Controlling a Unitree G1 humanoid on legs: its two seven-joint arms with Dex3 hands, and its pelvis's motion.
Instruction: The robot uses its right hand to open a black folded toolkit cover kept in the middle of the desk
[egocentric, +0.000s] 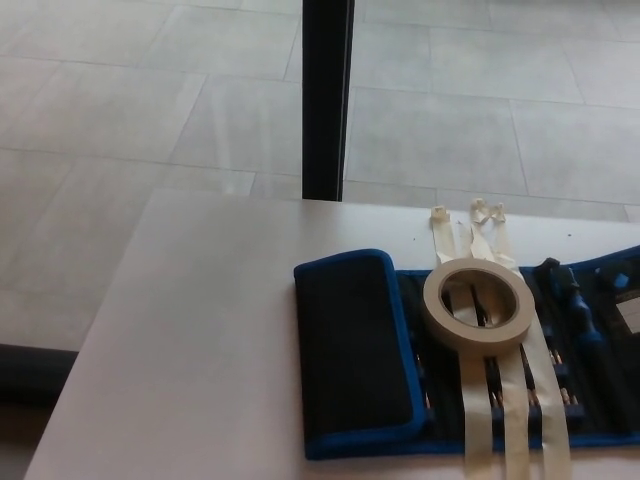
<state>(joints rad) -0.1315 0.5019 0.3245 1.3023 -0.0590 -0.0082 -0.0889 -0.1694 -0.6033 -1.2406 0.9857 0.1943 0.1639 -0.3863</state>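
- Toolkit cover of black fabric edged in blue piping (355, 350) lies on the pale grey desk top (190, 340), toward the desk's right and near edge; one panel, at the cover's left end, is folded over and lies flat and shut, while the part to its right lies spread out
- Cut off: the cover's right end runs out of the picture's right edge, and its near blue edge sits close to the bottom of the frame, so its full length cannot be seen
- Hidden: whatever lies under the folded panel is covered; the roll and strips mask part of the open section
- Hard to make out: small tools in the open pockets, among them blue-handled drivers (580, 305) and a row of metal-tipped bits, too small and dark to count
- Hands: neither robot hand shows in the head view, so I cannot tell whether any fingers are apart or together, and nothing is holding or touching the cover
- One roll of cream masking tape (477, 304) lies flat on the open section, just right of the folded panel
- Three cream tape strips (485, 410) run from the desk beyond the cover, under the roll, across the cover to the bottom edge
- One dark upright post (326, 100) stands behind the desk on a grey tiled floor (120, 110)
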